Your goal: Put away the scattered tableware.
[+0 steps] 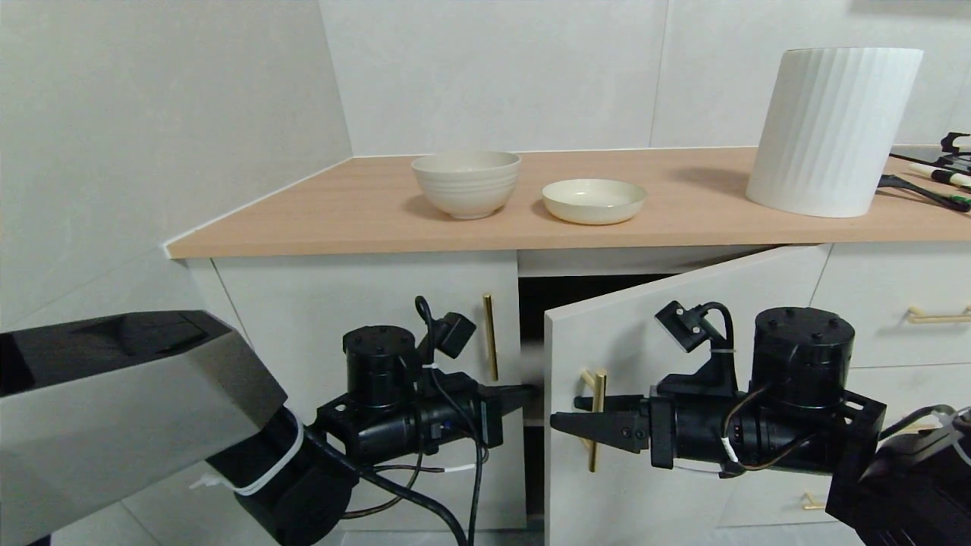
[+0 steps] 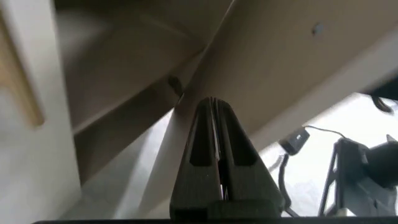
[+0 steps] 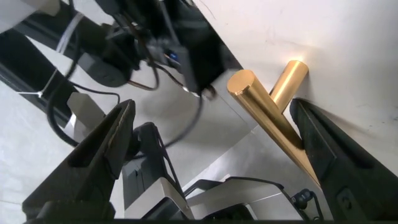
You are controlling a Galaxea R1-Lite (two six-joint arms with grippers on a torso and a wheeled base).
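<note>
A cream ribbed bowl [image 1: 466,182] and a shallow cream dish [image 1: 594,201] sit side by side on the wooden counter [image 1: 318,220]. Below them the right cabinet door [image 1: 667,318] stands partly ajar. My left gripper [image 1: 529,392] is shut, its tip [image 2: 213,112] in the gap at the door's inner edge [image 2: 280,68]. My right gripper [image 1: 565,423] is open at the door's gold handle [image 1: 599,413]. In the right wrist view the handle [image 3: 273,118] lies between the fingers, close to one finger [image 3: 323,149], with the gripper [image 3: 211,104] not closed on it.
A tall white ribbed container [image 1: 831,129] stands on the counter at the right, with dark utensils [image 1: 929,189] beyond it. The left cabinet door has its own gold handle [image 1: 490,337]. Drawers with gold pulls [image 1: 937,315] are at the far right.
</note>
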